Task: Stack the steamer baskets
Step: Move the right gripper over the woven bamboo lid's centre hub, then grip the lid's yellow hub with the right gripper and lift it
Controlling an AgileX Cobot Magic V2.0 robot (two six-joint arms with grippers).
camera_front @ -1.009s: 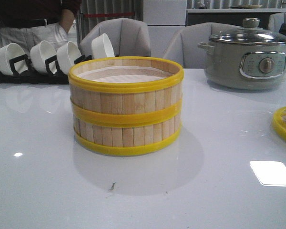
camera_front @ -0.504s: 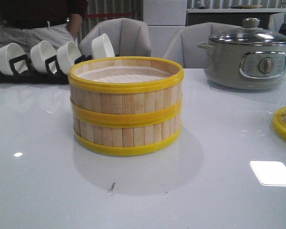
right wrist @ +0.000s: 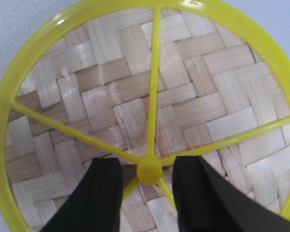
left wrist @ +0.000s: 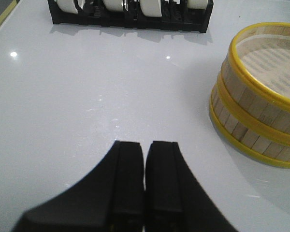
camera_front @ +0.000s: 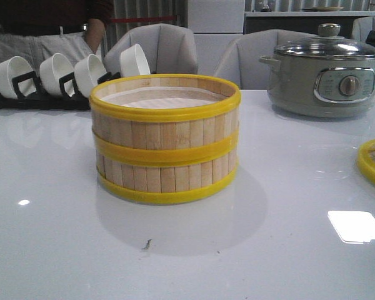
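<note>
Two steamer baskets stand stacked in the middle of the white table, pale slat walls with yellow rims, the top one open; the stack also shows in the left wrist view. My left gripper is shut with nothing in it, over bare table apart from the stack. The woven bamboo lid with yellow rim and spokes fills the right wrist view; in the front view only its edge shows at the right. My right gripper is open, its fingers on either side of the lid's yellow centre knob.
A black rack of white bowls stands at the back left, also in the left wrist view. A grey electric pot with a glass lid sits at the back right. A person stands behind the rack.
The person behind the rack has shifted a little. The baskets and the lid's edge have not moved.
</note>
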